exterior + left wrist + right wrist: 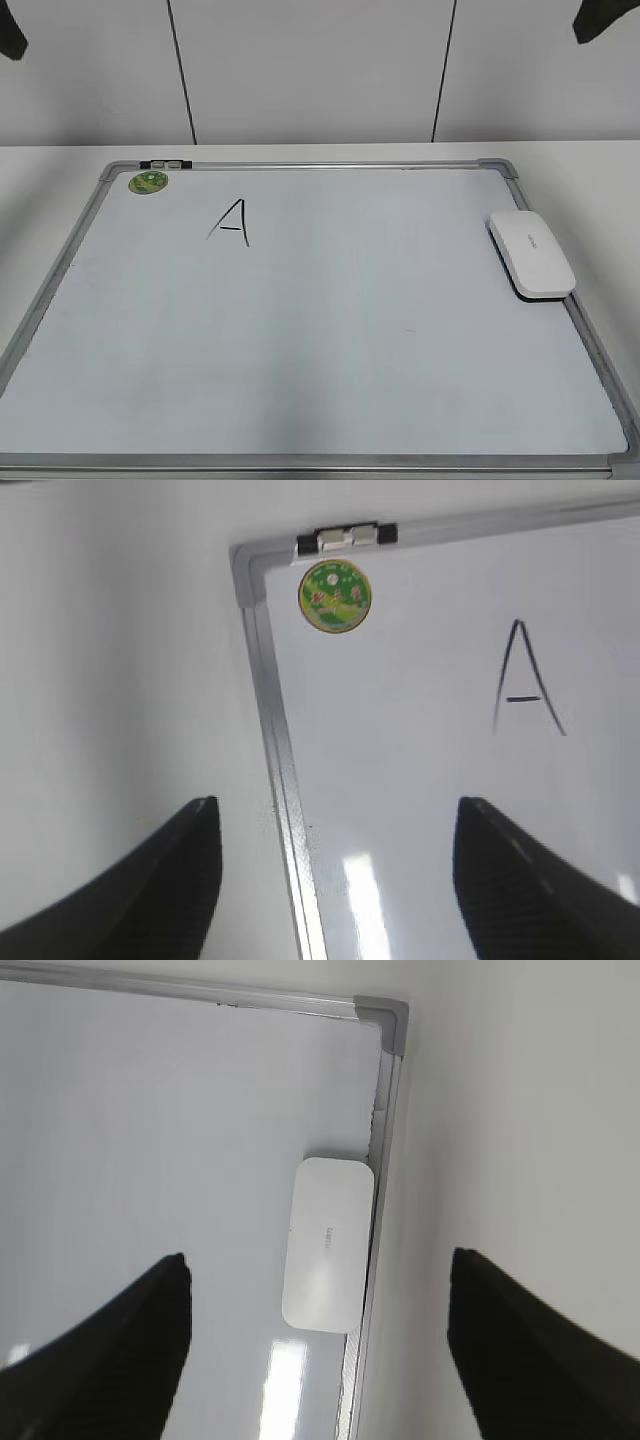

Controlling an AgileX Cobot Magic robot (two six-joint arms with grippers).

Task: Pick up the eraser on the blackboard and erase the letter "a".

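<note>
1. A white table (600, 170) carries everything in the scene, and pale wall panels with dark vertical seams stand behind its far edge.
2. The large white dry-erase blackboard (330, 380) with a silver metal frame and grey corner pieces lies flat on the table, filling most of the exterior view from the far edge down to the near edge.
3. The left gripper (335, 880) hangs above the board's far left corner; its two dark fingers (175, 880) stand wide apart with nothing between them, one over the bare table and the other over the board surface.
4. The right gripper (315, 1350) hangs above the board's far right part; its two dark fingers (120, 1350) are likewise spread wide and hold nothing.
5. The white rounded-rectangular plastic eraser (531, 252) with small grey lettering on top lies on the right side of the board, its long side against the right frame rail and partly overlapping it, some way nearer than the far right corner.
6. The only writing visible is an angular capital letter "A" in black marker (231, 222), on the far left part of the board; no lowercase cursive form can be seen.
7. A small round green sticker (149, 182) sits in the far left corner, just inside the frame.
8. A small black-and-silver clip (166, 163) sits on the far frame rail just beside the sticker.
</note>
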